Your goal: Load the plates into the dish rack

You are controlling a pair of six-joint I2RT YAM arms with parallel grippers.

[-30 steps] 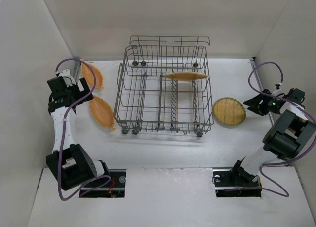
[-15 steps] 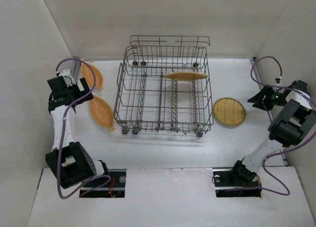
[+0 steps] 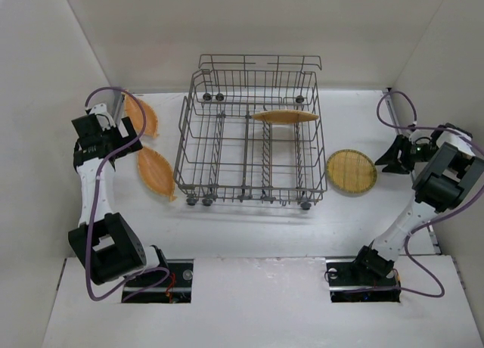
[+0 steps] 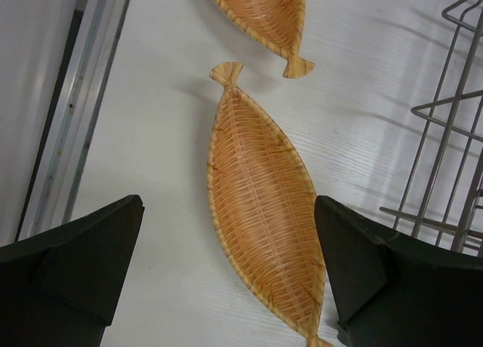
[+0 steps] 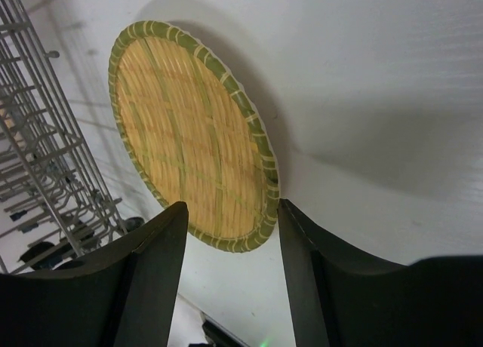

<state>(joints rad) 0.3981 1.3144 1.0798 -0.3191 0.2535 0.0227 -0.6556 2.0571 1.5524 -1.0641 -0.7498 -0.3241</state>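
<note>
A large grey wire dish rack (image 3: pixel 257 71) stands in the middle of a white table (image 3: pixel 249 227), seen from above. One orange-tan woven plate (image 3: pixel 285 116) already stands on edge between the tines in the rack's right half, which is how the rack keeps plates upright. Three more plates lie flat on the table outside the rack, not yet loaded. On the left, two pointed, leaf-shaped orange woven plates lie nearly end to end near the rack's left wall: the nearer leaf plate (image 3: pixel 155 172) and the farther leaf plate (image 3: pixel 141 115). The left gripper (image 4: pixel 226 219) hangs over the nearer one, empty, its dark fingers spread fully wide, one on each side of the plate's width, apparently lined up to close across it. On the right, a round yellowish woven plate with a green rim (image 3: pixel 351 171) lies just beside the rack's right wall. The right gripper (image 5: pixel 232 207) points at its outer rim, jaws about half open and holding nothing. That narrower gap probably suits pinching the thin rim rather than spanning the plate. Whether the fingers touch the rim cannot be told.
</note>
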